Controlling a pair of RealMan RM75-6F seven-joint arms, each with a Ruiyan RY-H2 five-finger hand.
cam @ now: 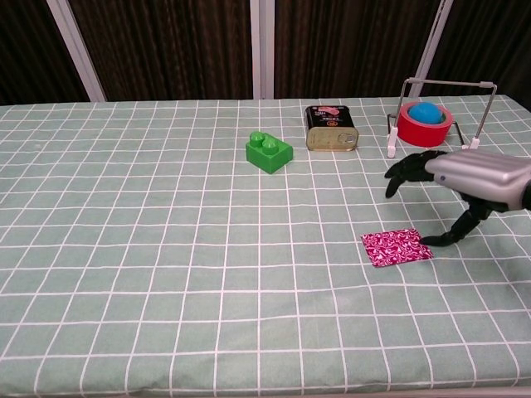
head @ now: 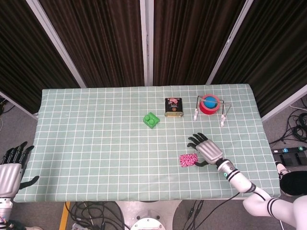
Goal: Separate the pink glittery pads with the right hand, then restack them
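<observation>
Pink pads (cam: 397, 247) flat on cloth, right hand (cam: 465, 178) above, fingers spread.

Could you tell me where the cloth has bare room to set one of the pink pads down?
The widest bare stretch lies left of the pink pads, in front of the green brick. The far right is crowded: tin, red tape roll under its wire stand, and the right hand beside the pads.

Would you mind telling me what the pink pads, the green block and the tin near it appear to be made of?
The pink glittery pads look like thin foam or felt with a sparkly, speckled face. The green block seems moulded plastic: smooth, glossy, with round studs. The tin looks like metal, with a dull gold end and a dark printed top.
</observation>
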